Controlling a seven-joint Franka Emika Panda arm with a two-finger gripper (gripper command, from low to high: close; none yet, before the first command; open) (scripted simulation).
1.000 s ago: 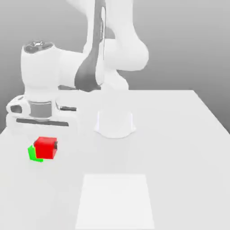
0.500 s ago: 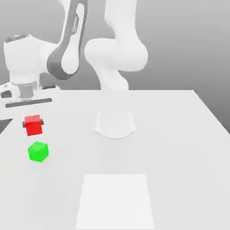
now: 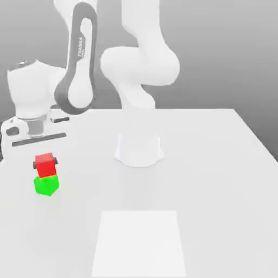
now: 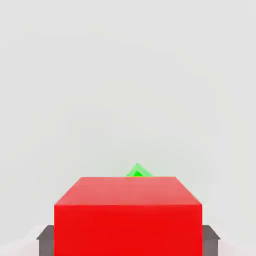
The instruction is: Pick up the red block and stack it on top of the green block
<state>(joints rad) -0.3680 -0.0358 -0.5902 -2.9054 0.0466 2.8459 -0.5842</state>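
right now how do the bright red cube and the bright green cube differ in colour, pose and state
The bright red matte cube is red, while the bright green matte cube is green. The red cube is gripped between the gripper's fingers; the green cube sits on the table, ungripped. The red cube is turned differently from the green cube, so their edges don't line up. Both are plain and similar in size.

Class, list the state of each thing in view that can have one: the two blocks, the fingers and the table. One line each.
Red block: held between the fingers, upright, just above or on the green block; contact cannot be told.
Green block: on the table, turned at an angle to the red block, partly hidden behind it in the hand view.
Fingers: closed on the red block.
Table: flat.
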